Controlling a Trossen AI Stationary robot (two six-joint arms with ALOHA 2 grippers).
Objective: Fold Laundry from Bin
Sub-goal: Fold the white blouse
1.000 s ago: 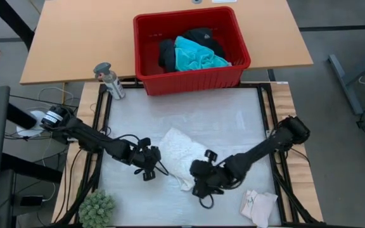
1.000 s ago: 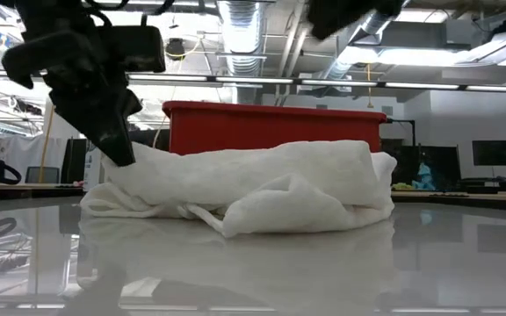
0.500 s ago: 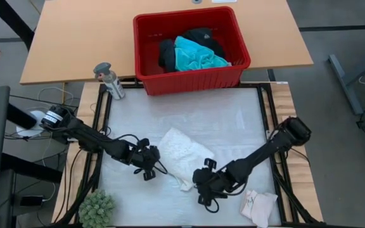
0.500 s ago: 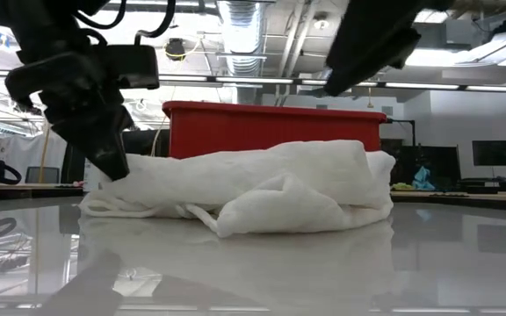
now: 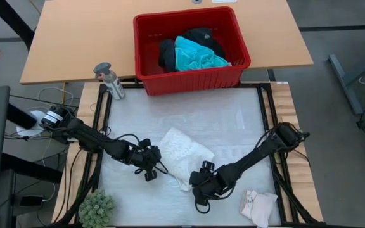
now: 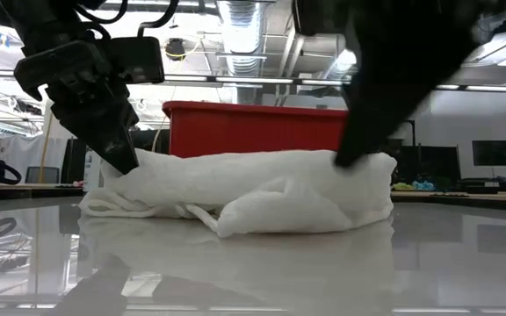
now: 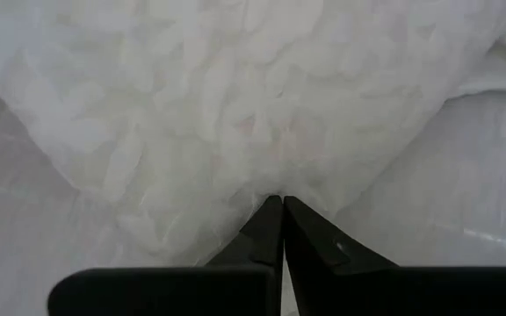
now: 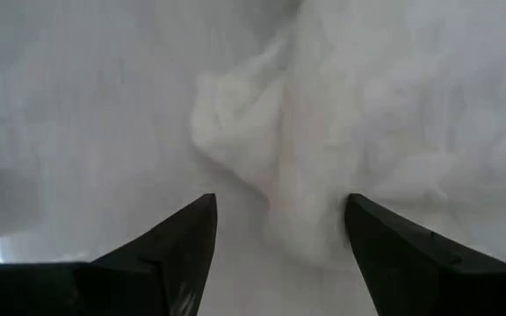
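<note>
The white lacy top (image 5: 184, 152) lies bunched on the white table mat (image 5: 233, 120). My left gripper (image 5: 157, 168) is shut on its left near end, seen in the low view (image 6: 128, 165). My right gripper (image 8: 279, 219) stands open, low over the top's near right corner (image 5: 186, 183), one finger on either side of a bunched lobe of cloth; I cannot tell whether it touches. The red bin (image 5: 146, 66) on the far wooden table holds a turquoise shirt (image 5: 198, 56) and black clothing (image 5: 166, 54). A small pale piece (image 5: 258, 206) lies at the near right. My left gripper pinches the white top's left near edge (image 7: 271, 186) between its two shut fingertips. The fingers slant down from the table's left. The cloth rises a little to the fingertips (image 6: 123, 156), and the remainder of the top lies on the mat; one layer or several, I cannot tell.
A spray bottle (image 5: 109, 80) stands at the far left corner of the mat. A green plant (image 5: 97, 209) sits at the near left. Black frame rails (image 5: 265, 114) border the mat. Bare mat lies between the top and the bin.
My right gripper has come down from above onto the white top's near right corner. The top has kept its place on the mat.
</note>
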